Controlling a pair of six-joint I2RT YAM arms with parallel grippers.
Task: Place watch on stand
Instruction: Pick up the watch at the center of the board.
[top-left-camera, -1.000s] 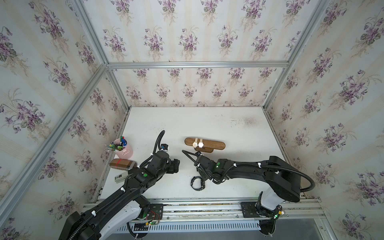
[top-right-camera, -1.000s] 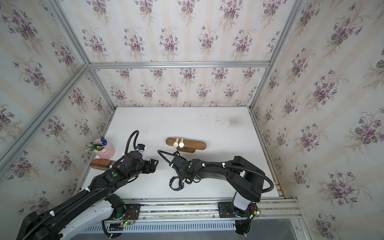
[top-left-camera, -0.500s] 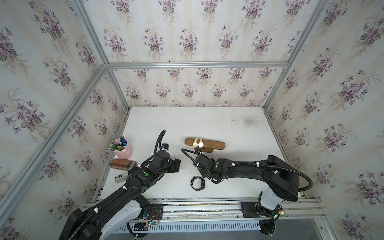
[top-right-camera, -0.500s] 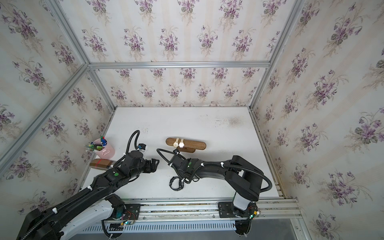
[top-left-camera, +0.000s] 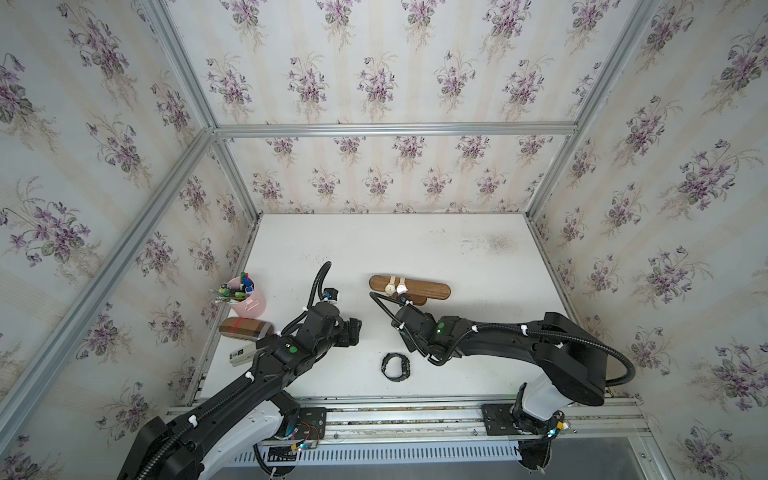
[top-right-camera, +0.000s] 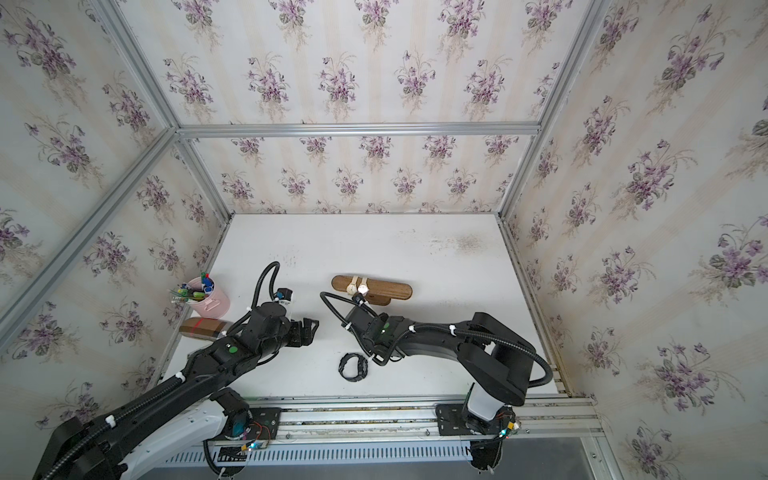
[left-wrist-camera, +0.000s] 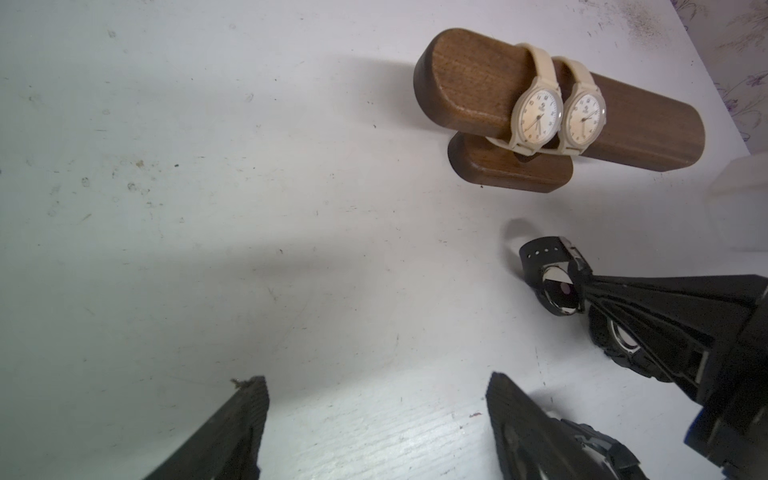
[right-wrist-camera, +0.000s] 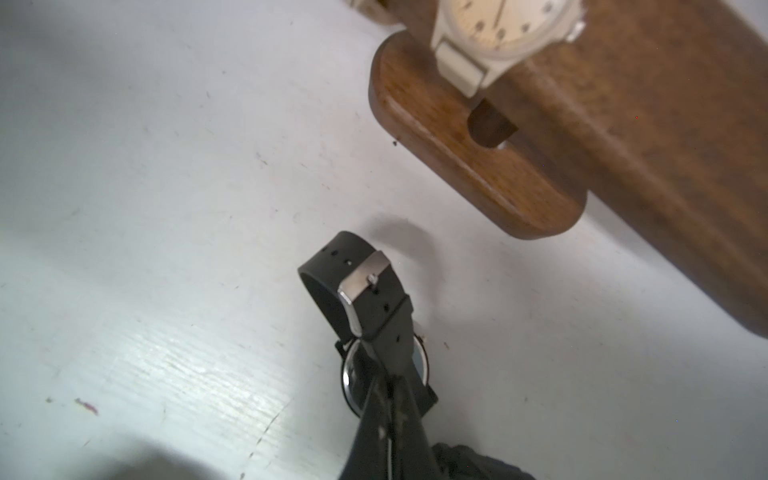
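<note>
While the left gripper (left-wrist-camera: 374, 415) hangs above the white table (left-wrist-camera: 208, 208) with its jaws wide apart and nothing between them, the right gripper (right-wrist-camera: 390, 399) is clenched on the strap of a black watch (right-wrist-camera: 328, 266), held low just in front of the base of the stand (left-wrist-camera: 648, 124). Whether the watch has cleared the table is hard to tell.

The strap looks like smooth, matte rubber, fastened into a closed loop by a brushed steel buckle (right-wrist-camera: 357, 291), with a round glass-faced case below. The piece is probably light. The band is likely to flex and sag under a pinch, and the glass is the part to spare, so the strap near the case seems the sound place to hold it.

The stand is dark, grained wood, a long bar with rounded ends on a smaller base. Two cream watches (left-wrist-camera: 538, 120) sit side by side near one end, leaving the rest bare. A buckled loop would have to slide over a free end. A second, chunkier black watch (top-left-camera: 396, 365) lies on the table nearby.
</note>
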